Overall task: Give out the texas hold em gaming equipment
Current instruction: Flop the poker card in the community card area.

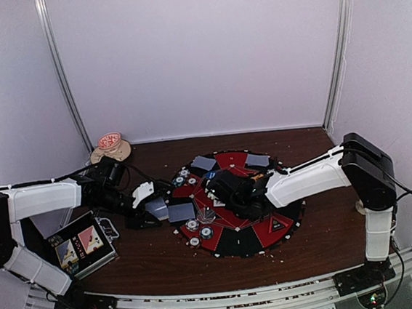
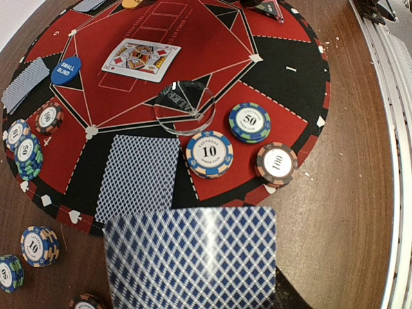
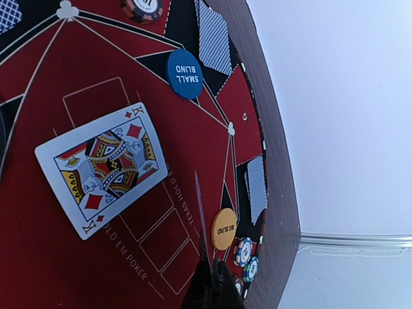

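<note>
**Entry: card, being dealt.**
- Left pincer (image 1: 152, 212): clamped on the held deck (image 2: 193, 257). The deck is face-down and hangs over the near rim of the round mat (image 2: 283, 71), just short of the dealt card (image 2: 138, 177) in the black wedge.
- Handling: keep the deck held still while the right pincer deals its card by the king.
- Right pincer (image 3: 212, 286): closed, apparently on an edge-on card (image 3: 201, 212), near the king of diamonds (image 3: 106, 168).

Left wrist: blue-backed deck (image 2: 193, 257) blurred, cropped at bottom edge. Right wrist: second card (image 3: 201, 215) edge-on, face unreadable; right gripper (image 3: 212, 270) dark, cropped. Top view: chips (image 1: 206, 232) too small to read.
</note>
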You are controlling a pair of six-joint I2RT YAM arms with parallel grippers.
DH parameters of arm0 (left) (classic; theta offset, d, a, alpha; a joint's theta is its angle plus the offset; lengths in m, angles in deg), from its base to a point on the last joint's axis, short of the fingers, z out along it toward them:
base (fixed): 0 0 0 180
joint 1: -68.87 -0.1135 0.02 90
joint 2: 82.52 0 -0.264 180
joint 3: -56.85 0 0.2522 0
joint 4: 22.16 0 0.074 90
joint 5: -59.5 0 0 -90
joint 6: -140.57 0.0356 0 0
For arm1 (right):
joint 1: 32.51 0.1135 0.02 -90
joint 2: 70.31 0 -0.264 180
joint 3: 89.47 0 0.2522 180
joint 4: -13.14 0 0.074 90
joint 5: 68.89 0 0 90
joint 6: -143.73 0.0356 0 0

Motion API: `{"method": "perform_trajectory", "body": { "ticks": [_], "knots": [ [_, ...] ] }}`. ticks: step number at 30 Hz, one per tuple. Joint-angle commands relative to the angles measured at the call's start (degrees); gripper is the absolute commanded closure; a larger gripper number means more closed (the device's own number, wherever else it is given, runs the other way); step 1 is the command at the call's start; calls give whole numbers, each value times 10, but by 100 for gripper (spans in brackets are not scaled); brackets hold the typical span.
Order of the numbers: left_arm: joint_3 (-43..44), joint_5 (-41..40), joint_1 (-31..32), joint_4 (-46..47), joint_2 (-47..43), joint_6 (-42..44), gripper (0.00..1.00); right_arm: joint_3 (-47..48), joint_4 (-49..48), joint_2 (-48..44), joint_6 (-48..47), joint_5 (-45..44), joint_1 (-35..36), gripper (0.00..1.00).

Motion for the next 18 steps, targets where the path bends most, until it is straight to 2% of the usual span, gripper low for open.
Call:
{"method": "perform_trajectory", "body": {
  "ticks": [1,8,18],
  "knots": [
    [3,13,0,11,-12,6,54,-25,-69,-21,-52,55,-28,100],
    [3,13,1,11,-7,8,54,-44,-105,-10,-78,97,-37,100],
    [3,14,0,11,-9,7,54,-28,-111,33,-82,105,-37,100]
  ]
}}
